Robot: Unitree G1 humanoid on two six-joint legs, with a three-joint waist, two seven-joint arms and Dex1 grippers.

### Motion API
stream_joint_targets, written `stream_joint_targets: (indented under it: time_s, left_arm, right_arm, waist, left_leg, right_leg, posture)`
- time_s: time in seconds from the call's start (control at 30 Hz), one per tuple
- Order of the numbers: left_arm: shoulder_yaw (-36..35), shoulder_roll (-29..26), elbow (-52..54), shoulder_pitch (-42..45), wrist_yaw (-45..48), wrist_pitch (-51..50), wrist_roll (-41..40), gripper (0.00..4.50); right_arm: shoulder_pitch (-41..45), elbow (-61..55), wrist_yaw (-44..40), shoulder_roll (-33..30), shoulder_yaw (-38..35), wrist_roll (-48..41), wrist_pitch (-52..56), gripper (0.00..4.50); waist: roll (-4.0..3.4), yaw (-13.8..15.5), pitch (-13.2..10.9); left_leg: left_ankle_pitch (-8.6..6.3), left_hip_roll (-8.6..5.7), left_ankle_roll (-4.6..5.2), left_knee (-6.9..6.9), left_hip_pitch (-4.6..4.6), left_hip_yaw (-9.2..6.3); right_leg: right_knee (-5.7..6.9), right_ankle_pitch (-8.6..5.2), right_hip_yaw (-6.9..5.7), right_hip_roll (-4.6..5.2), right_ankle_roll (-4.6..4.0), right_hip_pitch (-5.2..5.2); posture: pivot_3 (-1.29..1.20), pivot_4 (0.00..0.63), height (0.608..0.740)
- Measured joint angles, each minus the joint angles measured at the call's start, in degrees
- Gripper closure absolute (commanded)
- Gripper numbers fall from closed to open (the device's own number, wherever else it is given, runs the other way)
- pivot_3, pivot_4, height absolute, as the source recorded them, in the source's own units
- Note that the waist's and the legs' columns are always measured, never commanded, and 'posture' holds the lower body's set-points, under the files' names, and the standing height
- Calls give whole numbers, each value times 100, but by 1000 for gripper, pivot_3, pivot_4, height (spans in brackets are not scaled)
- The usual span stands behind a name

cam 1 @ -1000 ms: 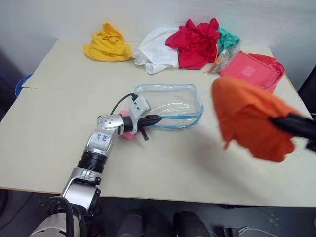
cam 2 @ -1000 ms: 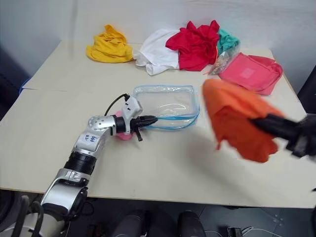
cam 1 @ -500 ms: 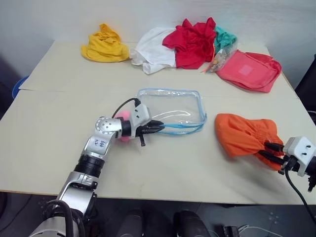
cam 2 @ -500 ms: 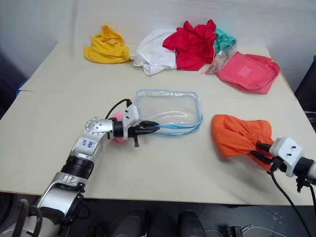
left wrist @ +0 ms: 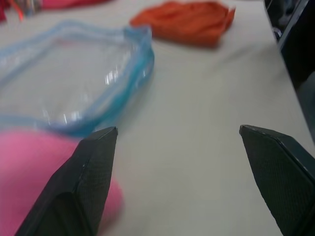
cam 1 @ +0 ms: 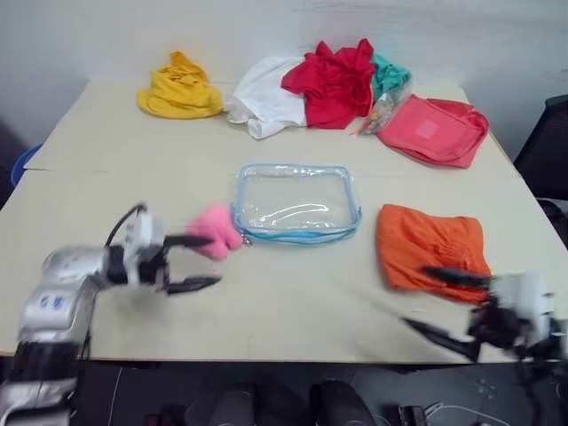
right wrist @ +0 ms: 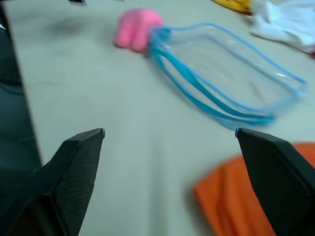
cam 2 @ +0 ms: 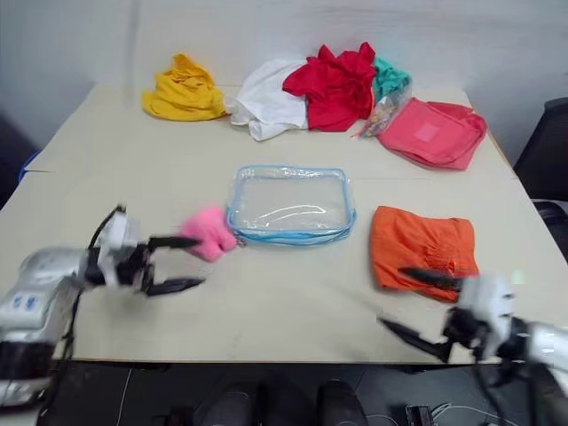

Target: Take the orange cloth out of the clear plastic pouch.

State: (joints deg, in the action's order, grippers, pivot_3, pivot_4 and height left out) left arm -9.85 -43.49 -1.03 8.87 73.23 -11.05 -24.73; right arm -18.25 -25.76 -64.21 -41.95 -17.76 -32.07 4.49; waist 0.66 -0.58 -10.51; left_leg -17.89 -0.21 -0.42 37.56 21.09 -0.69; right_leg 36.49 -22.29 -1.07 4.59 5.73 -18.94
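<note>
The orange cloth point(cam 1: 432, 248) lies flat on the table point(cam 1: 115, 151), just beyond the right gripper point(cam 1: 448, 302), whose fingers stand spread wide and empty. The clear plastic pouch point(cam 1: 295, 201) lies empty ahead of the left gripper point(cam 1: 202, 262), which is likewise spread wide, its upper finger beside the pink plush charm point(cam 1: 214, 232).

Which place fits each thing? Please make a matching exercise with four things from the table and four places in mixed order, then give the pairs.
Things:
1. orange cloth
2. clear plastic pouch
3. yellow cloth heap
4. coral-pink bag

Places:
A. far left corner of the table
B. middle of the table, empty
C. far right, beside the red garment
D. near right, flat on the table, outside the pouch

Pairs: 1-D, 2-B, 3-A, 4-C
</note>
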Motion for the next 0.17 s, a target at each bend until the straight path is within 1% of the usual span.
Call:
stream_joint_targets:
  time_s: [0.03, 0.07, 0.17]
  left_arm:
    - [-40, 6, -3, -329, -42, 247, 83, 341]
    - [-53, 15, -3, -483, -78, 387, 144, 341]
    - [-194, 90, 16, -841, -342, 917, 342, 341]
  right_arm:
    - [177, 266, -98, 162, 415, 322, -331, 0]
    - [247, 430, -147, 241, 628, 504, -526, 0]
    - [598, 1053, -192, 519, 1051, 968, -1203, 0]
  waist:
    - [1, 21, 0]
    - [0, 60, 0]
    - [0, 105, 0]
  left_leg:
    - [-3, 0, 5, 3, 7, -3]
    - [-4, -6, 6, 6, 16, -10]
    - [-4, -9, 7, 13, 17, -24]
  right_leg:
    - [-7, 0, 0, 1, 0, 0]
    - [-9, 0, 0, 6, 0, -2]
    - [-19, 0, 6, 7, 0, 8]
  posture:
    - [0, 150, 740]
    - [0, 150, 740]
    - [0, 150, 740]
